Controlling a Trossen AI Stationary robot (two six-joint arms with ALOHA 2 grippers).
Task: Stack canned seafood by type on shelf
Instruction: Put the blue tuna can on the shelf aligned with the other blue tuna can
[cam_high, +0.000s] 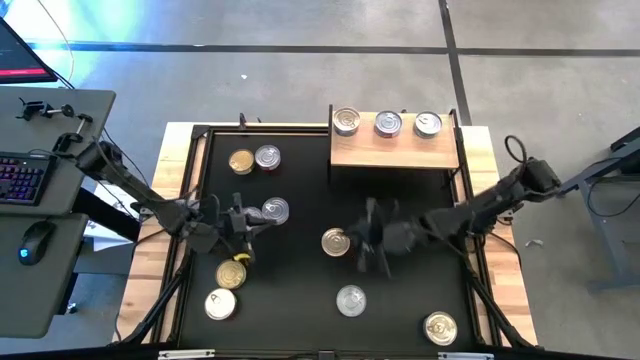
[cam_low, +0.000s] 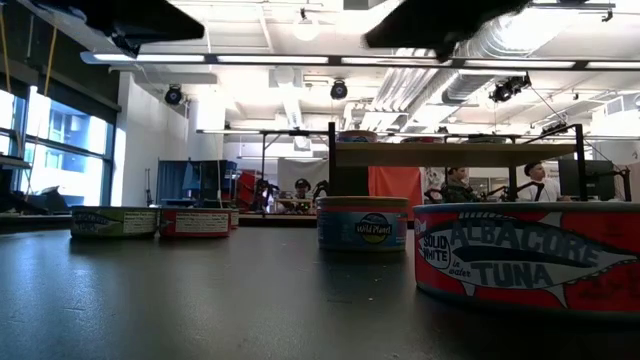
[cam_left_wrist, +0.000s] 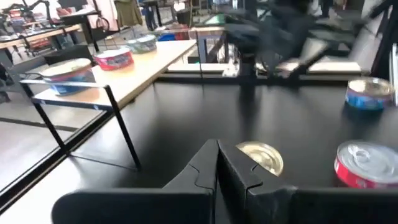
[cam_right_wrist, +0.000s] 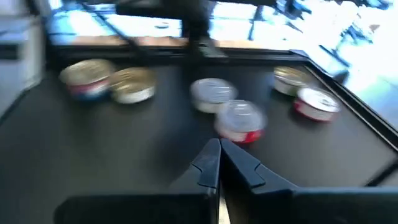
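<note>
Three silver-topped tins (cam_high: 386, 124) already on the shelf (cam_high: 394, 154), in a row along its back edge, apart from one another (side by side, not stacked yet); rest of the canned seafood loose on the table (cam_high: 300, 250): gold-topped tin (cam_high: 241, 161) touching a silver one (cam_high: 267, 156) near the far left, another silver-topped tin (cam_high: 275, 210) mid-left, gold tin (cam_high: 231, 274) and a pale one (cam_high: 220, 304) near left, gold-topped tin (cam_high: 336, 242) at centre, silver tin (cam_high: 351, 300) and gold tin (cam_high: 440, 327) toward the near right. Left gripper (cam_high: 243, 222) over the left cluster, fingers pressed together, nothing pinched; hovering just beside the mid-left silver tin, likely lining up on it. Right gripper (cam_high: 372, 240) just beside the centre gold tin, also pressed together and empty; blurred, so probably moving. Sorting looks early: three different types shelved, gold tins all on the table; either gripper needs to spread before any pick.
</note>
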